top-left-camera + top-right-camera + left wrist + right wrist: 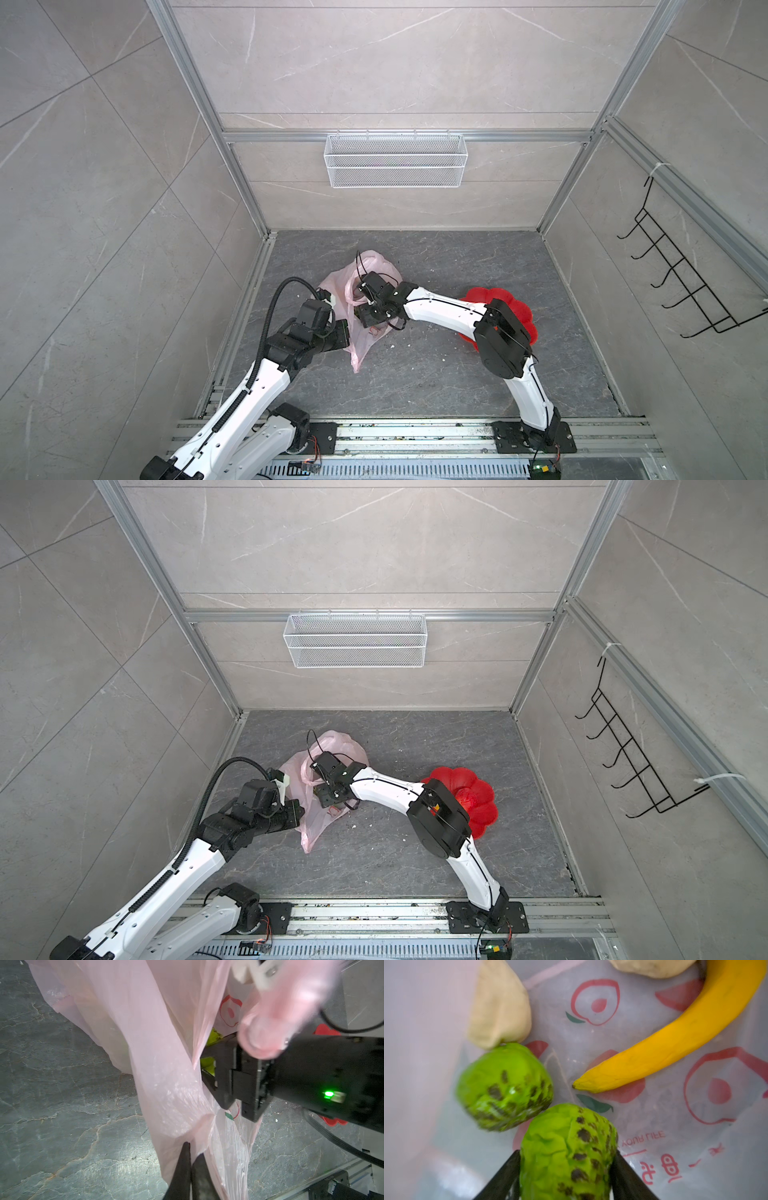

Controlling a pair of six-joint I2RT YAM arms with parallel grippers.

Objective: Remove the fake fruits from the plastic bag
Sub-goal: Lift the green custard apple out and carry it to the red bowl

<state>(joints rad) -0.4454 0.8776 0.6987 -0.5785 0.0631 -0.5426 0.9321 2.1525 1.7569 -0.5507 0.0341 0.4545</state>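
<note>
Only the right wrist view sees inside the crinkly plastic bag (654, 1126): right fingers (506, 1174) squeeze a bumpy green ball (564, 1136). Left fingers (182, 1167) pinch the bag.

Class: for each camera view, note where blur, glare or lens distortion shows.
Left wrist view: a fold of the thin pale-pink plastic bag near the lens is smeared; the green light flares. Right wrist view: the bumpy green toy fruit in the right claw is sharp, the second green fruit blurred. In both top views the aluminium frame posts splay outward.
</note>
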